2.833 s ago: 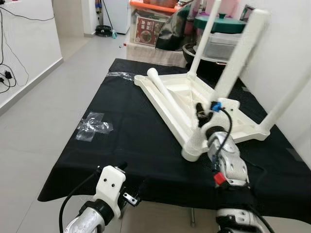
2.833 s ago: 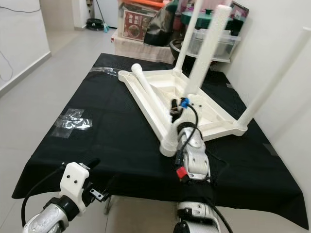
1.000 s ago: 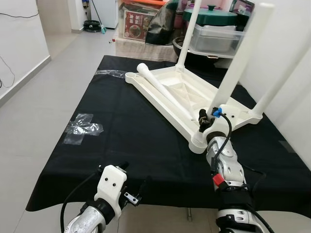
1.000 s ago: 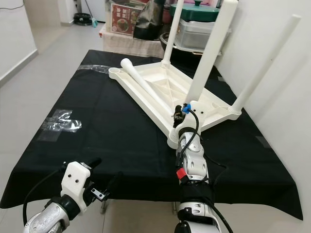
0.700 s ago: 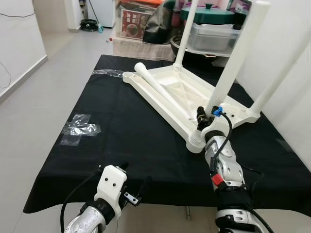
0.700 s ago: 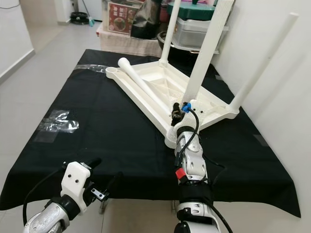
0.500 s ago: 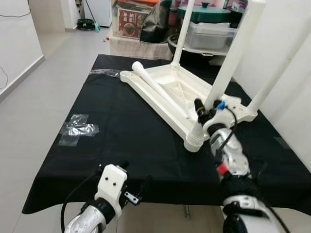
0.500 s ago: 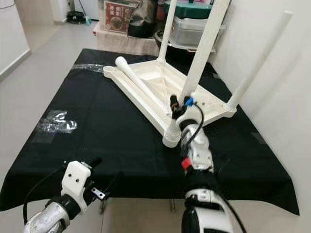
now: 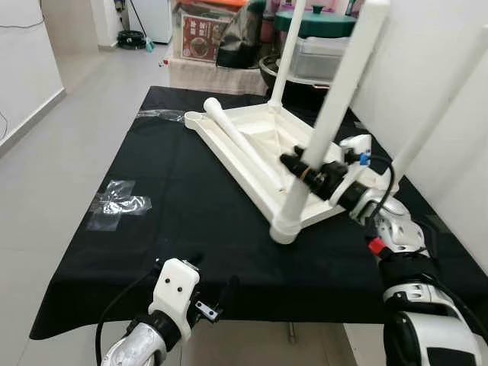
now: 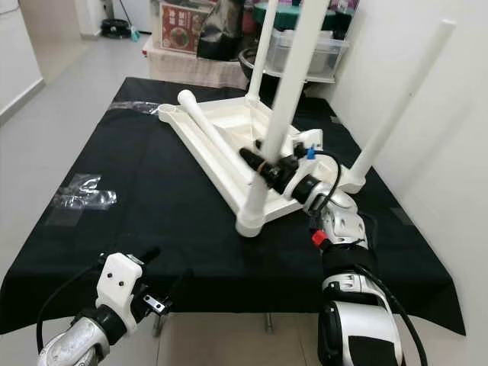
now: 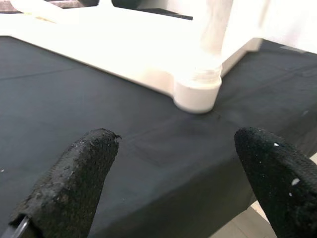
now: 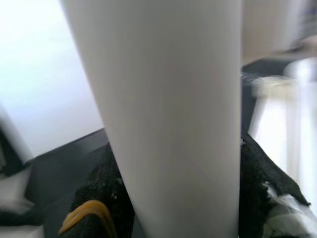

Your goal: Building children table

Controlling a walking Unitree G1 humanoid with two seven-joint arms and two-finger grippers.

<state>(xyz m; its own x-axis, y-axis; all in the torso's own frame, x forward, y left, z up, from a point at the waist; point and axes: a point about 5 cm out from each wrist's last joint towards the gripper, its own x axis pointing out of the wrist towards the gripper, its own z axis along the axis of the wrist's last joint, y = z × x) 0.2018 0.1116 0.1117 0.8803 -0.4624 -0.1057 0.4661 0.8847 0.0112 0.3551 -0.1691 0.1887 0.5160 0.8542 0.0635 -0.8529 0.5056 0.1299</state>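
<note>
Nearest, the left gripper [image 9: 217,299] hangs at the near edge of the black cloth [image 9: 183,206], its two fingers [image 11: 74,183] spread wide with nothing between them. Ahead of those fingers lies the upturned white table [image 9: 252,149]. The right gripper [image 9: 305,169] is clenched around the near leg [image 9: 328,122], just above its socket. Behind the table, a clear tub [image 9: 328,53] under a green lid; its contents cannot be made out.

Upturned table [image 9: 252,145] on cloth-covered bench [image 9: 175,221], legs up. Loose leg [image 9: 240,145] lying inside frame. Tape patch [image 9: 118,206] left. Storage boxes [image 9: 328,53] behind bench. Wall right.
</note>
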